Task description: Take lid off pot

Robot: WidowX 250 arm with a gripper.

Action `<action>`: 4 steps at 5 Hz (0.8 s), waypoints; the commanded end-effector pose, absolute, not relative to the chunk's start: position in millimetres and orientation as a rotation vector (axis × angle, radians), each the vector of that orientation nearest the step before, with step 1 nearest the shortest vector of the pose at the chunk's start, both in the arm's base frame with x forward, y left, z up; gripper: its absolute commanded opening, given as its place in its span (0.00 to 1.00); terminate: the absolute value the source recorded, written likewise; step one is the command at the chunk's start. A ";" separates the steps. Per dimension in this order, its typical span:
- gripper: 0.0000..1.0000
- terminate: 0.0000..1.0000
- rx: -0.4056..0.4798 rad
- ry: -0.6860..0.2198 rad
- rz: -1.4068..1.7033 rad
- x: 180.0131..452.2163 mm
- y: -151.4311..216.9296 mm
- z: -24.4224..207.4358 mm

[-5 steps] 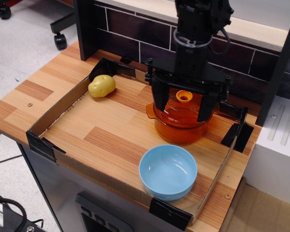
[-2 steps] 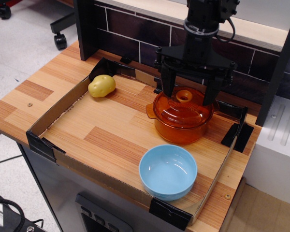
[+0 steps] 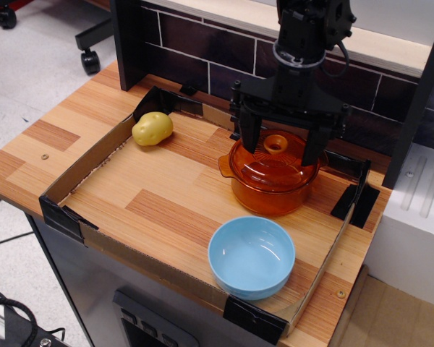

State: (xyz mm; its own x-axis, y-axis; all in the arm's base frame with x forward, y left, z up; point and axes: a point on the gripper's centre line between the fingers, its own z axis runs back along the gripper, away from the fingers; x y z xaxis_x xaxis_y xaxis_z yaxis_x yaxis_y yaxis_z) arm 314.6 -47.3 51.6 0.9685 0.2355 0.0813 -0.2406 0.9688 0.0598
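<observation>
The amber pot (image 3: 269, 191) stands at the back right of the cardboard-walled tray. The amber lid (image 3: 273, 160) sits on the pot, with its orange knob (image 3: 276, 144) at the centre. My black gripper (image 3: 278, 149) hangs directly above the lid, jaws wide open. Its two fingers (image 3: 247, 133) straddle the knob at either side, tips near the lid's rim. It holds nothing.
A light-blue bowl (image 3: 252, 256) sits in front of the pot near the tray's front edge. A yellow potato (image 3: 152, 128) lies at the tray's back left. Low cardboard walls (image 3: 79, 163) ring the wooden surface. A dark brick wall stands behind; a white unit (image 3: 419, 217) is at right.
The gripper settled slightly lower and shifted a little sideways, staying over the knob. The lid stayed on the pot.
</observation>
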 end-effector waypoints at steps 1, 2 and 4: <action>0.00 0.00 0.061 -0.103 0.241 316.5 -48.7 58.7; 0.00 0.00 0.057 -0.117 0.251 316.7 -47.7 61.4; 0.00 0.00 0.001 -0.120 0.251 318.3 -43.0 93.3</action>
State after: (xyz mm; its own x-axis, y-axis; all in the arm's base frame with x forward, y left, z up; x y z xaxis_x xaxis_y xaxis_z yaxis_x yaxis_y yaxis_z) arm 307.1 -44.2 73.1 0.9668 0.2517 0.0434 -0.2522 0.9677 0.0071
